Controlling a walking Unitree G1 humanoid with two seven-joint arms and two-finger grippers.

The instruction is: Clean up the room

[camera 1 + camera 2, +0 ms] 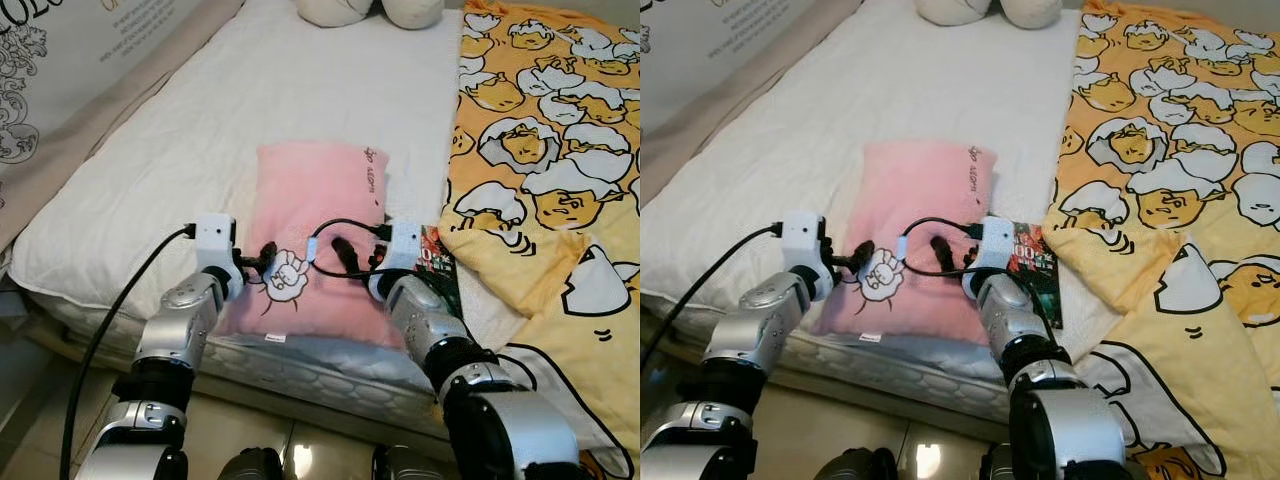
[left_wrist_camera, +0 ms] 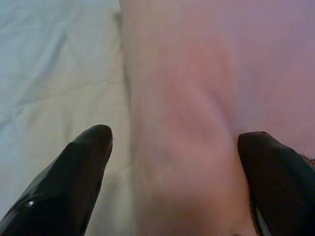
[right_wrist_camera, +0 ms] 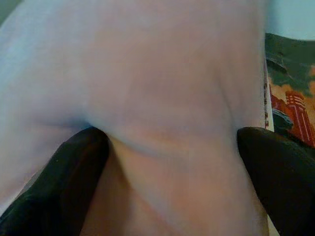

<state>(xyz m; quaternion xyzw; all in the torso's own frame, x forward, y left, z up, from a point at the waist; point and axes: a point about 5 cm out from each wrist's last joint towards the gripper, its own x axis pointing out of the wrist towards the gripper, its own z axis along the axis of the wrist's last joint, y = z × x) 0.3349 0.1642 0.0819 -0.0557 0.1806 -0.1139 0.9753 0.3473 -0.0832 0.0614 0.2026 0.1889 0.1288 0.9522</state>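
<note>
Between the spread jaws of the left gripper [image 1: 262, 255] and right gripper [image 1: 345, 253], the pink pillow [image 1: 315, 215] is straddled on the white bed [image 1: 150, 190], a book [image 1: 438, 262] just beside.

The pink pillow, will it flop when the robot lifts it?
Probably: the pink pillow dents where the right gripper presses, so it looks soft and saggy. It seems light. The left gripper at its other side should steady it.
</note>
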